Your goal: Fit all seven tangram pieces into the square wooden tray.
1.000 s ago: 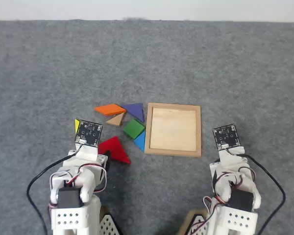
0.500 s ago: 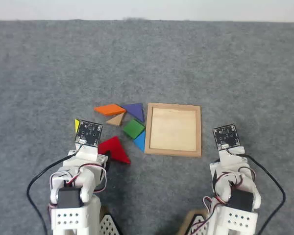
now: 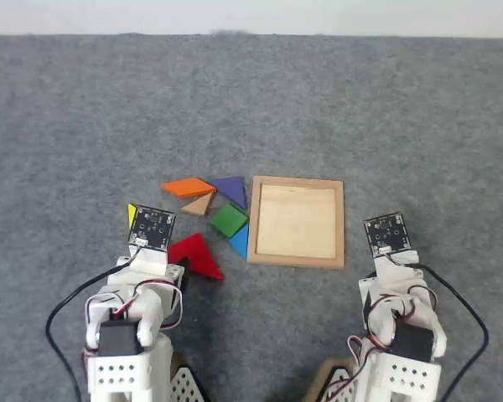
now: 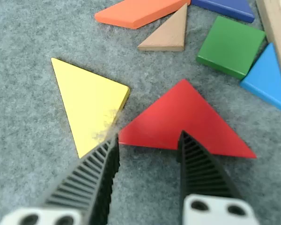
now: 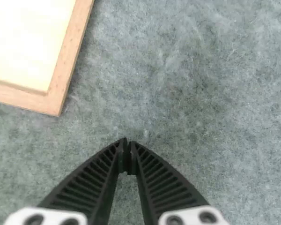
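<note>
Nothing has moved since the earlier frames, and both arms are as they were. On the left, the left gripper [image 4: 149,138] hangs low over the bench with its fingers spread. One tip is by the yellow triangle [image 4: 89,105] and one is over the near edge of the red triangle [image 4: 182,119]. These two pieces almost touch at a corner, so a grab could catch both or shove the yellow one away. The red piece is flat and thin, so it could slip out.

Next come the orange piece [image 4: 138,11], the tan triangle [image 4: 168,35], the purple piece [image 3: 231,189], the green square [image 4: 230,46] and the blue triangle [image 4: 267,77], which sits right against the tray [image 3: 295,261]. A push on the red one could bump them. The tray has nothing in it yet.

On the right, the right gripper [image 5: 126,150] is near the tray's corner, fingers pressed together.
</note>
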`<state>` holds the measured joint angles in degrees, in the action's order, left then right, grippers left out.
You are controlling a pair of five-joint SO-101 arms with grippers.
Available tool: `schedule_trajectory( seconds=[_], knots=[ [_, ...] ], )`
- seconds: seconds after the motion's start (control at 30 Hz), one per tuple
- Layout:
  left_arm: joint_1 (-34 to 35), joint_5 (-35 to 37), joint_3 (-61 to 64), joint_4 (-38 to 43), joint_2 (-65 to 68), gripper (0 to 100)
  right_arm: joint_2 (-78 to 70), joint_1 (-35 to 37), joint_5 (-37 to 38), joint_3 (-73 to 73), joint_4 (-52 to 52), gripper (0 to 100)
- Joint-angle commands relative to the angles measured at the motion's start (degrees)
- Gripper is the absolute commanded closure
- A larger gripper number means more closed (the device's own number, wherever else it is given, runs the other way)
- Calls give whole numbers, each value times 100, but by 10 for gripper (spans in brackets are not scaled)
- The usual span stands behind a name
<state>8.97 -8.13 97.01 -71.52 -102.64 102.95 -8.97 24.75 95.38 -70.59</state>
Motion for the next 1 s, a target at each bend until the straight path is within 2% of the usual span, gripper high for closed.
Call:
schedule_trajectory(
  seconds=[0.0, 0.2, 0.33, 0.37, 0.47, 0.53, 0.63, 0.8, 0.97],
  knots=[
    [0, 79, -48, -9, -18, 805, 84, -92, 88, 105, 40, 991],
    [62, 70, -48, -9, -18, 805, 84, -92, 88, 105, 40, 991],
    [448, 53, -48, 53, -26, 805, 84, -84, 88, 105, 40, 991],
    [519, -53, -48, 123, -26, 805, 84, -84, 88, 105, 40, 991],
    [703, -949, -84, 255, -26, 808, 84, -75, 88, 105, 40, 991],
    [1046, -1380, -224, 308, -26, 808, 84, -75, 88, 105, 40, 991],
    [1389, -1521, -681, 369, 18, 808, 84, -75, 88, 105, 40, 991],
    [1204, -2171, -1578, 70, 273, 808, 84, -84, 88, 105, 40, 991],
    [1178, -2224, -3512, -730, 2110, 808, 84, -84, 88, 105, 40, 991]
  ],
)
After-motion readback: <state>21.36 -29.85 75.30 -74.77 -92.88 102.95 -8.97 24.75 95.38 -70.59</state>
